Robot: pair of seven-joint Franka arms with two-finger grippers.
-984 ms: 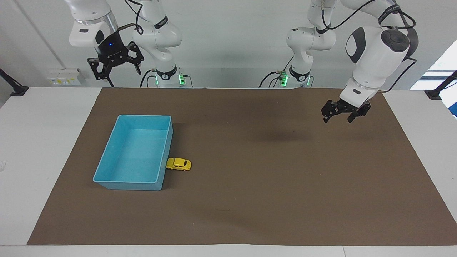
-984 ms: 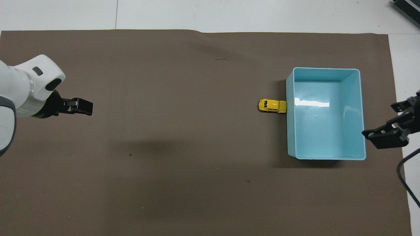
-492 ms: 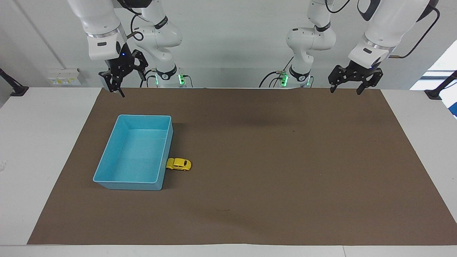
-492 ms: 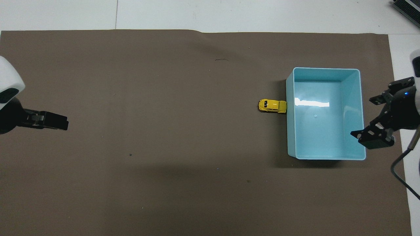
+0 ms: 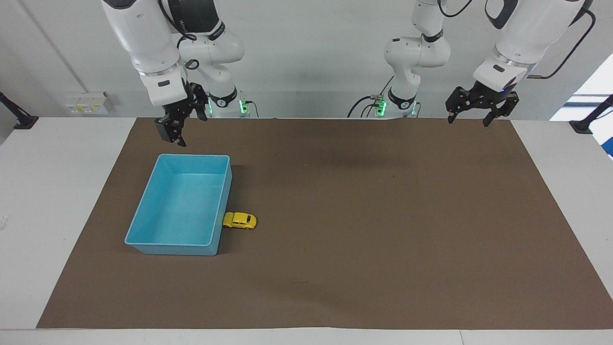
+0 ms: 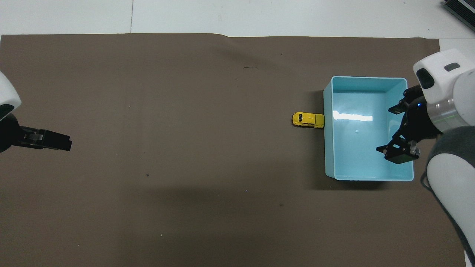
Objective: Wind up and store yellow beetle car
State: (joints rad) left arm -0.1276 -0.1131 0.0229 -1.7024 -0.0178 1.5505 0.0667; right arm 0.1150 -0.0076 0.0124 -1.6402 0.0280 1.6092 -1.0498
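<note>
On a matte brown mat [image 5: 364, 230] covering the white table [image 5: 57, 191], the glossy, round-bodied yellow car [image 5: 240, 220] sits on its wheels, touching the outer wall of an empty, smooth light-blue rectangular bin [image 5: 143, 211]. The right gripper [image 5: 178, 125] hangs over the bin, the left gripper [image 5: 480, 109] over the mat; both have fingers apart, holding nothing.

A bright yellow beetle car [image 5: 239, 220] with dark windows, a light blue bin [image 5: 143, 215], a plain brown mat [image 5: 383, 230].
</note>
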